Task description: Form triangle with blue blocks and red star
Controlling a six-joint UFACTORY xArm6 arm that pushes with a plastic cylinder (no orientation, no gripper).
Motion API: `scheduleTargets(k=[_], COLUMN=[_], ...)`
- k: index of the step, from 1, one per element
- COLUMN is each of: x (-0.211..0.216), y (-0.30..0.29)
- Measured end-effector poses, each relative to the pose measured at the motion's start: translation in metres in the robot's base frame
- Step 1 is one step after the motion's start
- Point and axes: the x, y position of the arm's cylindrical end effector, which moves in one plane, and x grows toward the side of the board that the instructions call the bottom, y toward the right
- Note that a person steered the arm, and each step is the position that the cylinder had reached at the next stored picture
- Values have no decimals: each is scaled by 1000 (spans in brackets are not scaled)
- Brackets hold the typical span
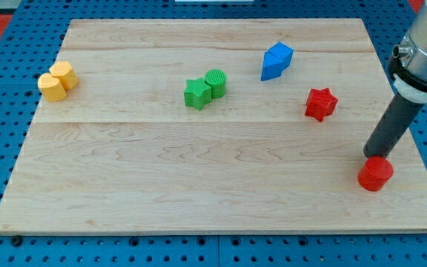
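Two blue blocks (276,61) sit touching each other at the view's upper right of the wooden board (199,170); their shapes merge and are hard to tell apart. The red star (321,104) lies below and right of them, apart from them. My tip (371,154) is at the board's right side, right behind a red cylinder (375,174), touching or nearly touching its top edge. The tip is well below and right of the red star.
A green star (196,93) and a green cylinder (216,82) touch near the board's middle top. Two yellow blocks (58,81) touch at the far left. The arm's grey body (421,44) hangs over the board's right edge.
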Motion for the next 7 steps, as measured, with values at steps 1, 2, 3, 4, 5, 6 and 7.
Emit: scheduleTargets(k=[1,2,3,4,5,6,7], x=[-3,-3,-5,-25,-48,-63,-111], y=[1,1,0,-11,-24,-44,-66])
